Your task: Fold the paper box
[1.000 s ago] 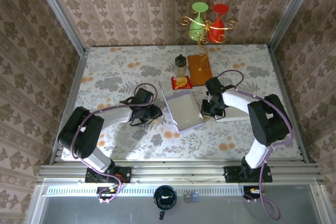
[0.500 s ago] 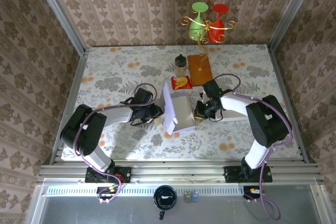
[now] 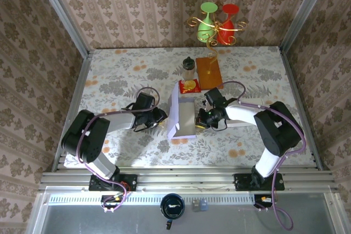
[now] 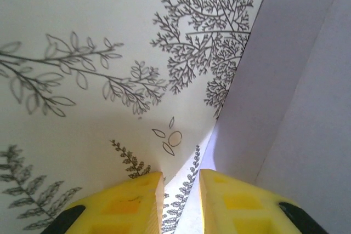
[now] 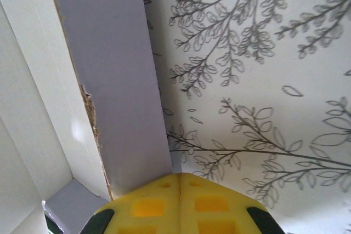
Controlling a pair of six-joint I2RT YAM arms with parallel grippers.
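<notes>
Item: pale lavender-white paper box (image 3: 184, 114), part-folded. It sits mid-table on the floral-printed tablecloth (image 3: 120, 75), between the two arms. Its base is lying flat, with a tall pale panel rising on the side toward the left arm. Holder one: the right gripper (image 3: 201, 120), with yellow fingers (image 5: 148, 206) pressed flush together and clasping nothing. Their joined tip is set against the foot of a lavender side panel, and it is judged to serve as a blunt pusher, keeping that wall up along its crease. Holder two: the left gripper (image 3: 160, 118), low over the cloth just beside the box's left face. Its yellow fingers (image 4: 126, 204) are narrowly parted, with fern print showing through the gap. Whether the box's lower edge reaches between them cannot be told. It is judged to be a stop, placed so the box neither slides nor topples under the push from the right. Progress, as judged: walls partly raised, box far from closed. Bystanding stock, at the back of the table: brown flat rectangular board (image 3: 208, 72); red snack packet (image 3: 190, 86), just beyond the box's far end and the likeliest thing to be nudged; small clear jar with a dark lid (image 3: 188, 68); green and red goblets on a gilt wire stand (image 3: 218, 26).
</notes>
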